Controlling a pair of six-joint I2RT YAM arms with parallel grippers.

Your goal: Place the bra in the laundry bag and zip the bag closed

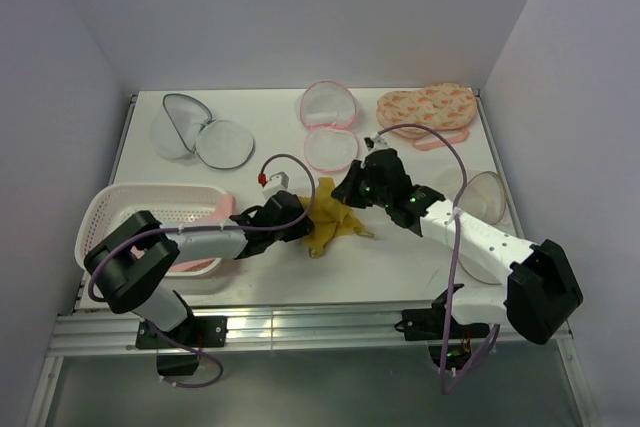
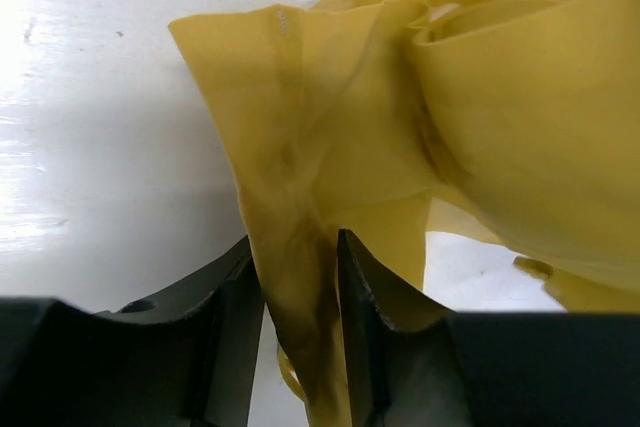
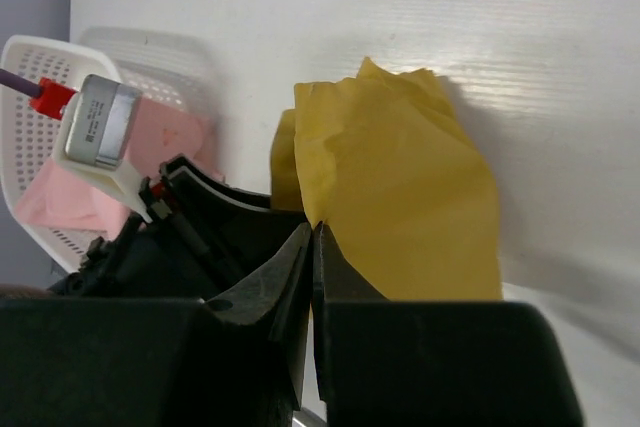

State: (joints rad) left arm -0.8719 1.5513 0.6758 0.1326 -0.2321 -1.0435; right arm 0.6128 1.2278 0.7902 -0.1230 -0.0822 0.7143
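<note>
A perforated white plastic basket (image 1: 110, 209) is the biggest thing here. Behind it lies the laundry bag (image 1: 195, 132), two sheer mesh domes, grey-rimmed, splayed open. Right of the basket the thin yellow bra (image 1: 330, 225) lies crumpled. Reaching low, the left gripper (image 2: 297, 247) opens around a fold; the right gripper (image 3: 312, 237), angled down, clamps its edge.

Thin yellow cloth bra (image 2: 330, 147): soft, matt, creased fabric, slightly see-through at its edges. Fingers (image 2: 225, 337) of the left gripper (image 2: 300, 287): matt black plastic, faintly grainy. White tabletop (image 2: 90, 127): smooth, with a soft sheen. White rectangular perforated basket (image 1: 150, 205): moulded plastic, holding matt pink cloth (image 3: 170, 142). Round grey-rimmed laundry bag (image 1: 222, 144): white see-through mesh. Peach pink-patterned padded piece (image 1: 425, 107): matt fabric. Front rail (image 1: 300, 325): bare, dull-silver metal.
</note>
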